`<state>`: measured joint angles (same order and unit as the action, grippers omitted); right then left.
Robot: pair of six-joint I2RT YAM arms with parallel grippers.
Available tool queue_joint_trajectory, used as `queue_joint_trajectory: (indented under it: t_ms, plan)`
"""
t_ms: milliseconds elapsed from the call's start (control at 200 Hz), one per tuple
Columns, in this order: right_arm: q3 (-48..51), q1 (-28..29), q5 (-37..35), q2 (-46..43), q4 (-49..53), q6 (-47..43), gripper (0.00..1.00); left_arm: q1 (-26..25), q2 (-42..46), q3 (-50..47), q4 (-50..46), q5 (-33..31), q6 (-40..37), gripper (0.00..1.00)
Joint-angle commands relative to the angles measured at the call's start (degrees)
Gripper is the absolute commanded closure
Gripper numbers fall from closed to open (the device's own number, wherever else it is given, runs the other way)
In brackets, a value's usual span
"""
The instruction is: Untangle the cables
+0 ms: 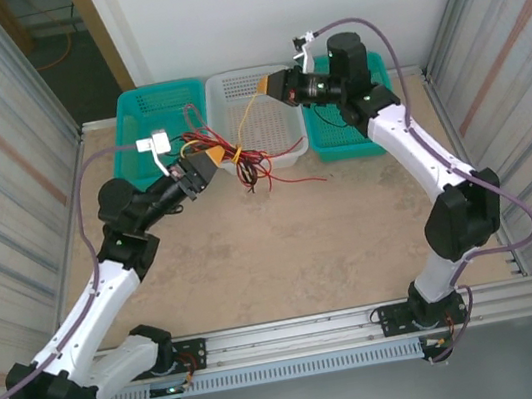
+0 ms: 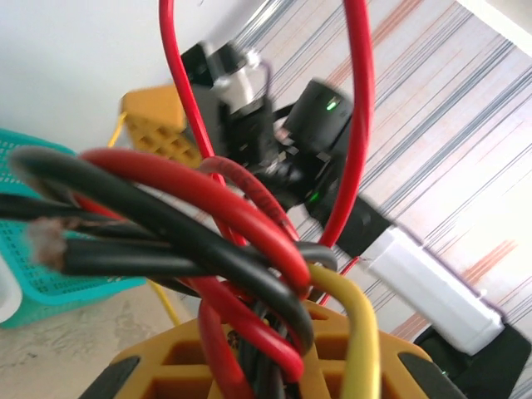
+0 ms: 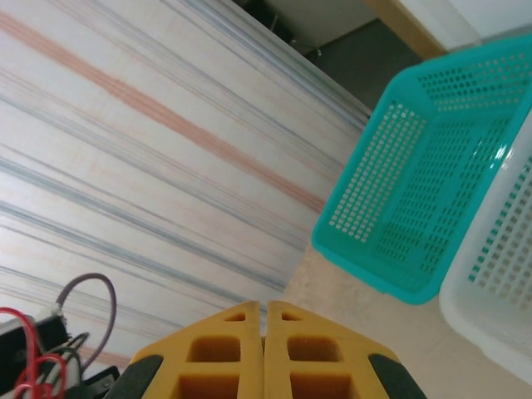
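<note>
The cables [image 1: 239, 158] are a knot of red, black and pale yellow wires hanging at the front rim of the white basket [image 1: 227, 80]. My left gripper [image 1: 211, 158] is shut on this knot. Up close, red and black loops [image 2: 208, 208] and a yellow strand [image 2: 366, 332] pass between its yellow fingers [image 2: 166, 366]. One yellow cable [image 1: 247, 121] runs up from the knot to my right gripper [image 1: 266, 86], which is shut above the white basket. From its own wrist, that gripper's [image 3: 266, 309] fingers press together and hide the strand.
A teal basket [image 1: 145, 107] stands at the back left and another teal basket [image 1: 338, 142] at the back right, under the right arm. Loose red cable ends [image 1: 294, 181] hang above the tan table in front of the white basket. Corrugated walls close both sides.
</note>
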<state>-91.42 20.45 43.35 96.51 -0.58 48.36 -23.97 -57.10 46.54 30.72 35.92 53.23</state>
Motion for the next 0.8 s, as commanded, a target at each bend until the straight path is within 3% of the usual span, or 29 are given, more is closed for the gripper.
queue_joint_trajectory:
  t_ms: [0, 296, 526, 797]
  plan:
    - [7.1, -0.4, -1.1, 1.8, -20.7, 12.3, 1.00, 0.0, 1.5, 4.1, 9.4, -0.7, 4.8, 1.00]
    - [23.5, 6.0, -8.4, 7.0, -54.7, 32.7, 1.00, 0.0, -3.7, 13.5, 16.9, -12.3, 0.8, 1.00]
    - [31.7, 11.1, -13.4, 5.8, -59.9, 33.6, 1.00, 0.0, -3.1, 10.9, 14.7, -32.3, -8.8, 1.00]
    - [41.8, 14.8, -14.1, -1.1, -57.9, 30.2, 1.00, 0.0, -6.9, 10.7, 8.3, -46.3, -25.3, 1.00]
